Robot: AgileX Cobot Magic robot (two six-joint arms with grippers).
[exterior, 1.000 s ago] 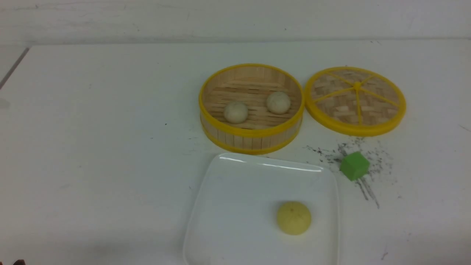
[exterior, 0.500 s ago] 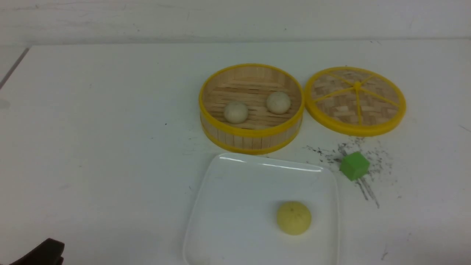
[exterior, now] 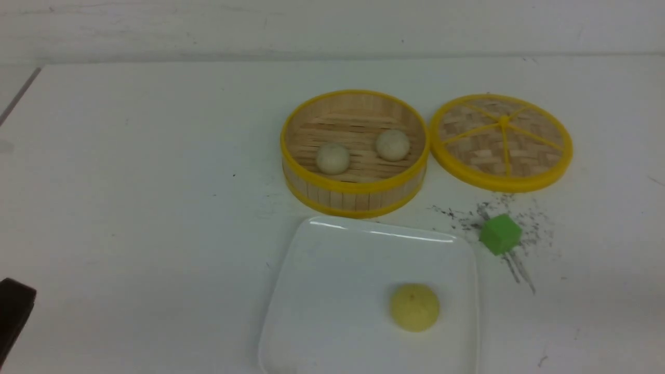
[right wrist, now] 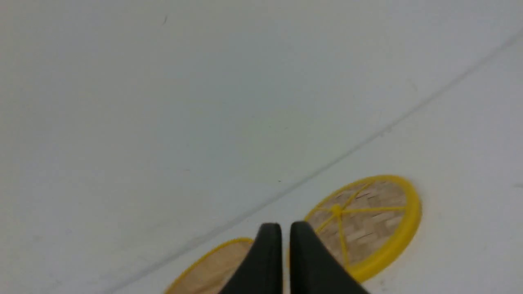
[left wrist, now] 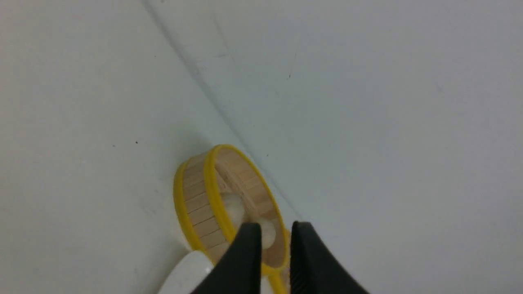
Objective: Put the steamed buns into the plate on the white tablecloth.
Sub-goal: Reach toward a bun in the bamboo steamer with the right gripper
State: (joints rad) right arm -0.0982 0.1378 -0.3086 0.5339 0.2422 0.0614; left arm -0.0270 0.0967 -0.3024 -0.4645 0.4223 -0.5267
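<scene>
Two off-white steamed buns (exterior: pixel 333 158) (exterior: pixel 393 144) lie inside the round bamboo basket (exterior: pixel 355 200) on the white tablecloth (exterior: pixel 156 208). In front of the basket sits the white square plate (exterior: pixel 332 270). My left gripper (exterior: pixel 13 311) shows as a dark piece at the front view's lower left edge, far from the buns. In the left wrist view the left gripper (left wrist: pixel 276 228) has a narrow gap between its jaws and holds nothing; the buns (left wrist: pixel 233 206) show beyond it. The right gripper (right wrist: pixel 286 226) has its jaws almost touching, with nothing in them.
A yellow bun (exterior: pixel 414 307) rests on the plate's near right part. The flat woven lid (exterior: pixel 502 140) lies right of the basket. A green cube (exterior: pixel 500 234) stands among black scuff marks right of the plate.
The dark left gripper has come further into the front view, moving from the bottom corner up along the left edge. Buns, plate and lid have not moved.
</scene>
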